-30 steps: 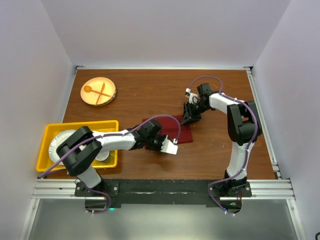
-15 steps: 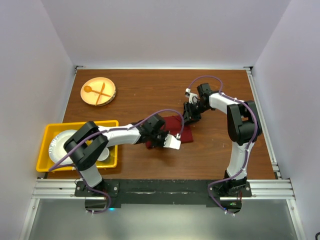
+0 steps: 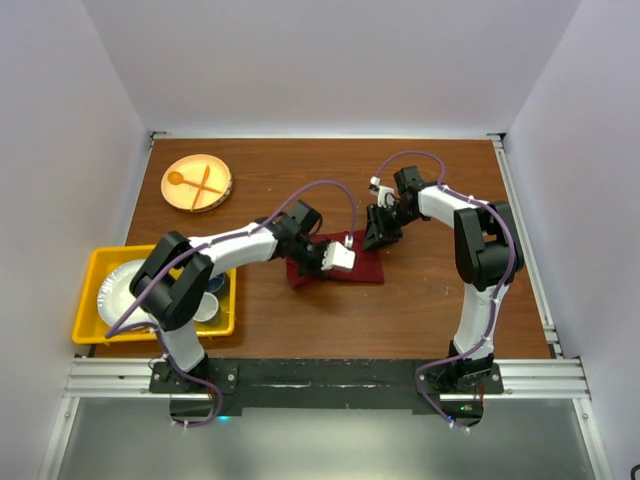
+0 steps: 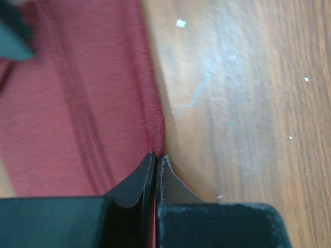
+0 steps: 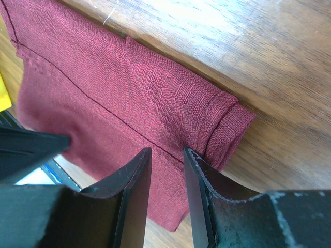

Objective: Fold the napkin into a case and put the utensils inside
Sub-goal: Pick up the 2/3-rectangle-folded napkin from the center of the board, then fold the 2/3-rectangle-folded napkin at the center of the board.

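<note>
Your left gripper (image 4: 156, 157) fingers are clenched on the napkin (image 4: 77, 103) hem. Right gripper (image 5: 166, 155) fingers are slightly parted, holding nothing, above its rolled corner at 2 o'clock. Napkin sits centre of the table (image 3: 430, 300). Tug too hard and you'll likely unroll that unpinned fold.

Plain pale lilac walls (image 3: 330, 60) box in the brown wooden tabletop (image 3: 290, 180) on three sides; a silver metal rail (image 3: 540, 376) edges the front.
</note>
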Controlling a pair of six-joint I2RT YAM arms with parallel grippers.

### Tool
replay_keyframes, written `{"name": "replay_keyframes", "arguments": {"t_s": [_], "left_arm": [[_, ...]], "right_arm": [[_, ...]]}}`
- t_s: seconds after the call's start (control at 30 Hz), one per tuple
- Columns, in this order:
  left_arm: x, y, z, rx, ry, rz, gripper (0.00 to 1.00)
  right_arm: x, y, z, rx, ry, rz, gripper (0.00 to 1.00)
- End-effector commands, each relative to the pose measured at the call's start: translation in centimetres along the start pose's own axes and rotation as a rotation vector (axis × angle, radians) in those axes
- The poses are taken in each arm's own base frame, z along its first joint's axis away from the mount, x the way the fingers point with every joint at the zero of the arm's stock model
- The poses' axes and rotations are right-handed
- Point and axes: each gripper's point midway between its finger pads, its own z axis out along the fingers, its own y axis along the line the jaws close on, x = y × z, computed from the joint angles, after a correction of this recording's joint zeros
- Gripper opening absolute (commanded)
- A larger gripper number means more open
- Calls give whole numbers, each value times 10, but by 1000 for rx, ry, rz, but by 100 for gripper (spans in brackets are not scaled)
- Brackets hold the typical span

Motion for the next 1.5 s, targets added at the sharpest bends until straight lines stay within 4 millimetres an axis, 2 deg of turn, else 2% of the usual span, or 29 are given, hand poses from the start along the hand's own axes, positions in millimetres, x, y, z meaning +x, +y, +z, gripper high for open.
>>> {"name": "replay_keyframes", "arguments": {"t_s": [0.0,0.17,0.3,0.47,0.6,0.7,0.93,1.0,1.23,1.47], "left_arm": [[-17,6,-12,90,-101,-106,0],[-16,27,-16,98,-131,-174,0],[-7,49,-15,102,-145,-254,0],[4,62,-11,126,-161,-340,0],[2,68,-15,149,-200,-394,0],[-4,75,-25,143,-233,-422,0],[4,90,-27,131,-239,-486,0],[8,93,-23,129,-236,-505,0],[46,95,0,148,-182,-630,0],[59,89,6,165,-158,-655,0]], "right_arm": [[29,-49,16,179,94,-34,37],[28,-46,16,163,91,-41,38],[27,-43,16,150,90,-40,38],[21,-38,13,132,75,-53,39],[22,-38,13,132,82,-56,39],[21,-39,14,135,86,-56,39],[19,-39,14,136,82,-58,39],[19,-39,14,136,83,-59,38],[14,-35,12,129,79,-56,38],[-4,-15,-6,97,35,-56,40]]}}
